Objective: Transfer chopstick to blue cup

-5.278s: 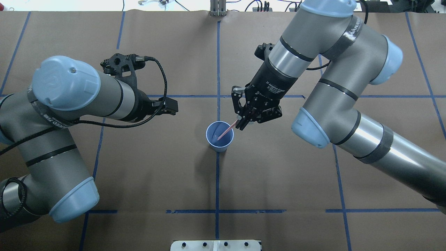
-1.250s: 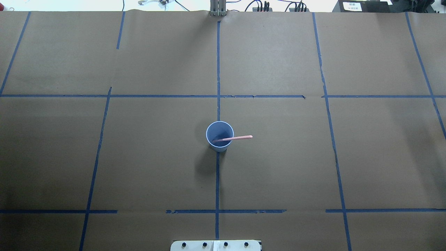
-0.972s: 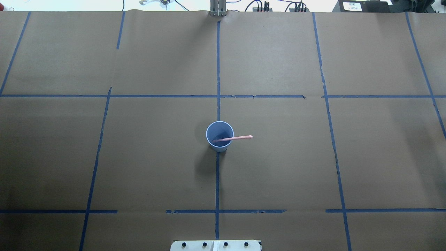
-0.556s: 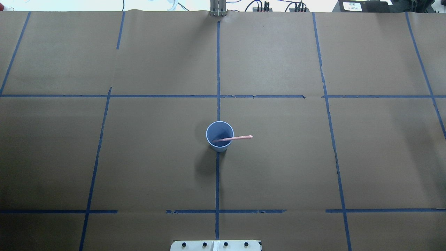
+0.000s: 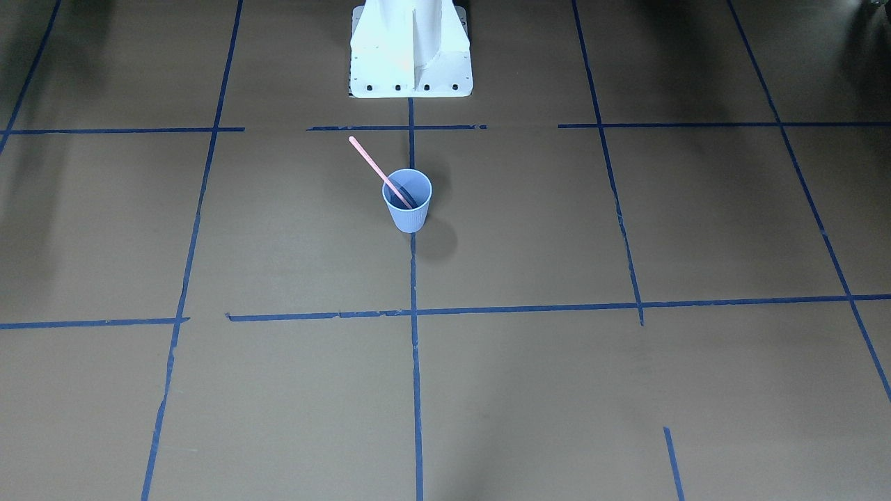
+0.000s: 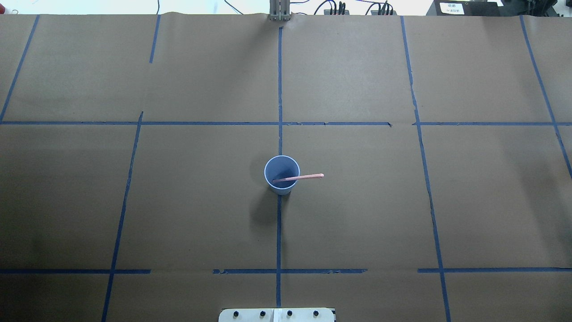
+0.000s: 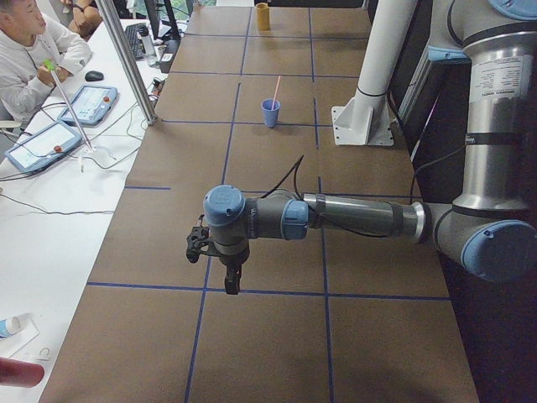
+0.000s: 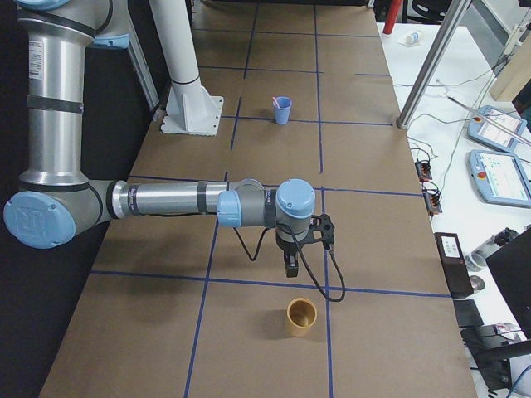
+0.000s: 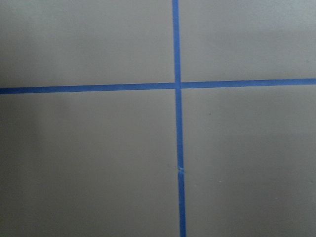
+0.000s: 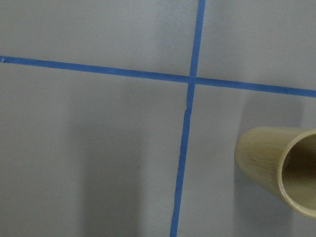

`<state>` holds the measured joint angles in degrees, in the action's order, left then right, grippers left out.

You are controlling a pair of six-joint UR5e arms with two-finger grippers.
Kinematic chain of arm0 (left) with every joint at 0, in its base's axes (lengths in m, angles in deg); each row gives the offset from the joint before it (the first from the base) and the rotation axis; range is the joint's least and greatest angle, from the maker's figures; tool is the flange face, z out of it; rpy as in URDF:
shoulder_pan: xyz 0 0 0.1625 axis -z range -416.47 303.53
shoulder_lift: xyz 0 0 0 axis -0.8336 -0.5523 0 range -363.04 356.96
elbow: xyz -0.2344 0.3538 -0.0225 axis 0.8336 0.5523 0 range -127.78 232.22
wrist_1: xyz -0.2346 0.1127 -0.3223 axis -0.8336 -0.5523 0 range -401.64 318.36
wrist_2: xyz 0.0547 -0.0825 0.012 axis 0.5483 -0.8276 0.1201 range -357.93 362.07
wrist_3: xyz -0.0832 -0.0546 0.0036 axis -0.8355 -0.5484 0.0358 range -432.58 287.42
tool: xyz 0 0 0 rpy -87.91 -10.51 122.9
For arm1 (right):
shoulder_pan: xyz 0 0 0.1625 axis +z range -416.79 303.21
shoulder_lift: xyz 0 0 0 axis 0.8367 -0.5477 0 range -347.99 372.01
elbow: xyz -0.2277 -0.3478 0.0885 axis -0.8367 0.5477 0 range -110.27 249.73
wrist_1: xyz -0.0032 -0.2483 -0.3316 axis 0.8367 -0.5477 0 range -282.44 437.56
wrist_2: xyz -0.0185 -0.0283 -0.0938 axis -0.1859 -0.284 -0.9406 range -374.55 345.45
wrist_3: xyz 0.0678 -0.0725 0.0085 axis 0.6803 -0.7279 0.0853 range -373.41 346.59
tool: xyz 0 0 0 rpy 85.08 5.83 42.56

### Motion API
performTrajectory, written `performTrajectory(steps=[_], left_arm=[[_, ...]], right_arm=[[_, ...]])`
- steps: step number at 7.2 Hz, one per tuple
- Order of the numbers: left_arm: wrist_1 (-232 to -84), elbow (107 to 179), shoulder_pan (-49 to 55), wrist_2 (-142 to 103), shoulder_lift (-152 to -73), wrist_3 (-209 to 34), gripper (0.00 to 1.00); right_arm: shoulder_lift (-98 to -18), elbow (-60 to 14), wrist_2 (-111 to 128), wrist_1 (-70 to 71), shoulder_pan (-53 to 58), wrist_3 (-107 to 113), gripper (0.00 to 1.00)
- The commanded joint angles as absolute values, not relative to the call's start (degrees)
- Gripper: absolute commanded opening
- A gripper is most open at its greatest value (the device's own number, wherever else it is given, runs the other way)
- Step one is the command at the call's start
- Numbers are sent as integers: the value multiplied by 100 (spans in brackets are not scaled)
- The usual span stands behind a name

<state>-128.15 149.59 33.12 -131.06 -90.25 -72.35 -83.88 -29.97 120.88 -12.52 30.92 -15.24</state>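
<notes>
The light blue cup [image 6: 283,166] stands upright near the table's middle, on a blue tape line. It also shows in the front view [image 5: 407,212] and in both side views [image 7: 270,114] [image 8: 283,111]. One pale pink chopstick [image 6: 308,177] stands in the cup and leans on its rim, with the upper half sticking out [image 5: 367,160]. Both arms are out of the overhead and front views. The left gripper [image 7: 232,282] hangs far from the cup at the table's left end. The right gripper [image 8: 289,267] hangs at the right end. I cannot tell whether either is open or shut.
A tan wooden cup [image 8: 301,317] stands on the table just beyond the right gripper and shows in the right wrist view [image 10: 279,168]. The white robot base [image 5: 411,56] stands behind the blue cup. A seated operator [image 7: 25,59] and tablets are beside the table.
Five seconds ago the right gripper held the chopstick over the cup. Since then both arms have left the overhead view and the chopstick rests free in the cup. Nothing moved in the last second.
</notes>
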Motion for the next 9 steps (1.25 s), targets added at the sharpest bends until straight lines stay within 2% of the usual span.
performTrajectory(steps=[1, 2, 9], left_arm=[[-12672, 14969, 3300, -13100, -9031, -7241, 100], [-12271, 15048, 3300, -13100, -9101, -7136, 100], [-12197, 15066, 3265, -13082, -9084, -6863, 100]], right_arm=[[-8388, -2976, 12088, -1252, 3084, -1508, 100], [-8388, -2976, 12088, -1252, 3084, -1508, 100], [-8379, -3002, 12123, -1252, 3093, -1446, 100]])
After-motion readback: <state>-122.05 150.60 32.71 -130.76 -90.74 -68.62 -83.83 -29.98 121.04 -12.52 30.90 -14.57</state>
